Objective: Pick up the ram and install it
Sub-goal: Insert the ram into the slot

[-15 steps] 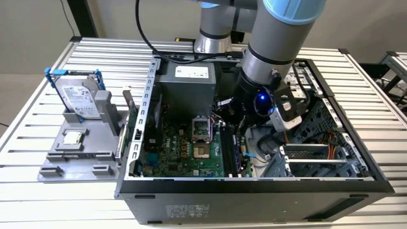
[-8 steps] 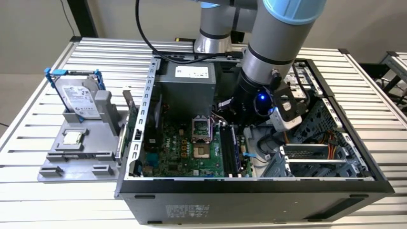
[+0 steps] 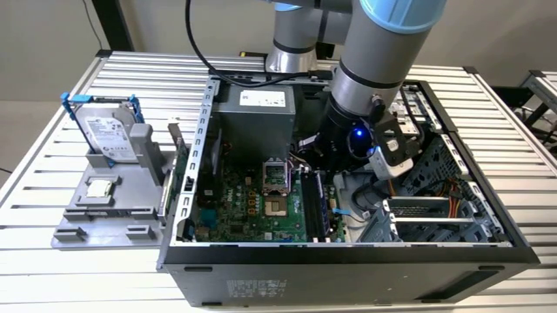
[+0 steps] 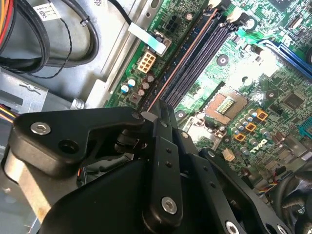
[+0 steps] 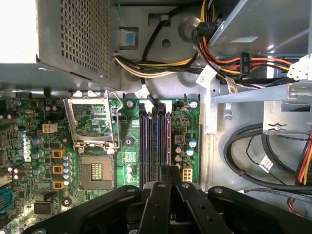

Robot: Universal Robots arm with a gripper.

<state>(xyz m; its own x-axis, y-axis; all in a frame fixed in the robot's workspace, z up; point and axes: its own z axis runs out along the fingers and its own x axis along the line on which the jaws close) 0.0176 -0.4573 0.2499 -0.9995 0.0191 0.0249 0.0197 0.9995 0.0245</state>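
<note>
The ram (image 4: 180, 62) is a thin stick seen edge-on, standing in the memory slot nearest the motherboard's edge; in the first wrist view it is the outermost of the parallel slots (image 5: 168, 141). In the exterior view it stands upright as a long dark strip (image 3: 311, 205) inside the open computer case. My gripper (image 4: 157, 109) is shut, its two black fingers pressed together. Its tip (image 5: 170, 170) is over the middle-to-far part of the stick's top edge. I cannot tell whether the stick is pinched between the fingers or only touched from above.
The open processor socket (image 5: 95, 146) lies beside the slots. Cable bundles (image 5: 219, 53) and a drive cage (image 3: 435, 208) crowd the other side. Outside the case, a grey holder (image 3: 104, 215) carries a hard drive (image 3: 109, 134) and a small square processor (image 3: 98, 189).
</note>
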